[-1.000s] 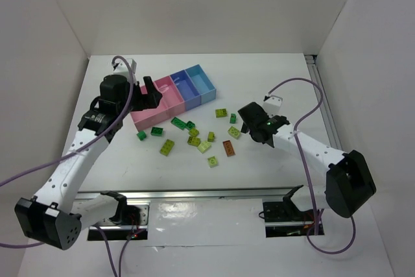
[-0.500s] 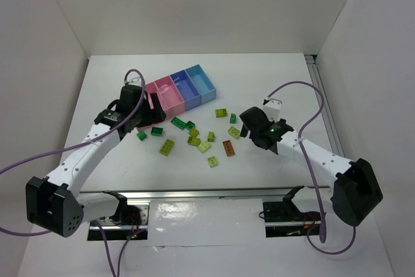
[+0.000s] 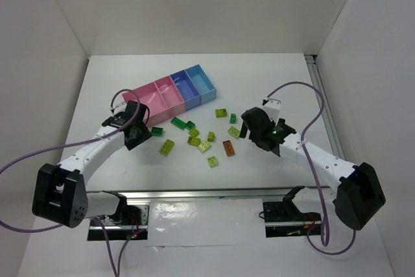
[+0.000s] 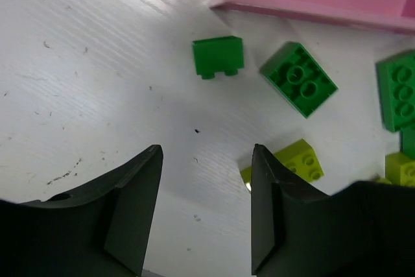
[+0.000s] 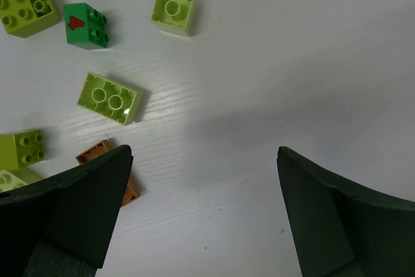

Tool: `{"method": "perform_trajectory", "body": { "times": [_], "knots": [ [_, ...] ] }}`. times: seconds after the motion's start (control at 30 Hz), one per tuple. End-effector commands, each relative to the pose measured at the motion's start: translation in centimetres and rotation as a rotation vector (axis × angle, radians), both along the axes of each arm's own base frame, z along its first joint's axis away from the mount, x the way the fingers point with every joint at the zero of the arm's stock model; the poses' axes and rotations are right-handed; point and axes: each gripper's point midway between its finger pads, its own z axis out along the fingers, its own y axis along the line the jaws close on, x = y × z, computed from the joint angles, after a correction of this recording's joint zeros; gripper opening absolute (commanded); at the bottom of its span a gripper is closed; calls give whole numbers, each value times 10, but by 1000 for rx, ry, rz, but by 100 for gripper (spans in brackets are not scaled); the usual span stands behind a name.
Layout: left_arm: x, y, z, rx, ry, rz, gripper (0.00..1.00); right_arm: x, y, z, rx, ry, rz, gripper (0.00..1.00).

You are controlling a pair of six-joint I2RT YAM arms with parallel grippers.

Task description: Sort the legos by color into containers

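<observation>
Four joined bins stand at the back left: two pink (image 3: 154, 95), one darker blue (image 3: 187, 85), one light blue (image 3: 202, 81). Legos lie scattered in front of them. My left gripper (image 3: 135, 136) is open and empty, low over the table; in the left wrist view (image 4: 206, 173) a dark green brick on its side (image 4: 218, 56) and a dark green square brick (image 4: 298, 87) lie ahead. A yellow-green brick (image 4: 297, 160) sits by the right finger. My right gripper (image 3: 249, 124) is open wide and empty (image 5: 204, 167). The orange-brown brick (image 5: 131, 192) is at its left finger.
More yellow-green bricks (image 3: 167, 147) (image 3: 222, 113) (image 3: 213, 161) and dark green bricks (image 3: 178, 122) (image 3: 233, 118) lie mid-table. The pink bin's wall (image 4: 311, 10) is just beyond the left gripper. White walls enclose the table. A metal rail (image 3: 207, 194) runs along the near edge.
My left arm has come down from above the pink bins to the table beside the dark green bricks. My right gripper has shifted slightly and stays open.
</observation>
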Motion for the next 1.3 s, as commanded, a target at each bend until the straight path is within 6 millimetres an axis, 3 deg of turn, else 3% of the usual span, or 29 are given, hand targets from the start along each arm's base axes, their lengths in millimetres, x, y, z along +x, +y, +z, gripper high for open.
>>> {"method": "perform_trajectory", "body": {
  "times": [0.0, 0.17, 0.3, 0.43, 0.7, 0.9, 1.03, 1.27],
  "knots": [
    [10, 17, -6, -11, -22, 114, 61, 6, 7, 6, 13, -30, 15, 100],
    [23, 27, -19, -16, 4, 154, 60, 1, 7, 6, 7, -22, 24, 100],
    [30, 28, -24, 11, 23, 155, 74, -3, 0, 6, -11, -23, 14, 100],
    [34, 27, -34, 16, 45, 155, 75, -3, 0, 6, -11, -23, 14, 100],
    [43, 25, -36, 7, 9, 155, 74, -6, 5, -10, -23, 19, 34, 100],
    [51, 26, -34, 37, 7, 156, 80, -7, 7, -13, -29, 27, 44, 100],
    [60, 24, -32, 36, 2, 156, 69, -8, 9, -16, -29, 40, 49, 100],
    [59, 23, -35, 32, 22, 152, 45, -12, 5, -25, -45, 62, 49, 100]
  ]
}}
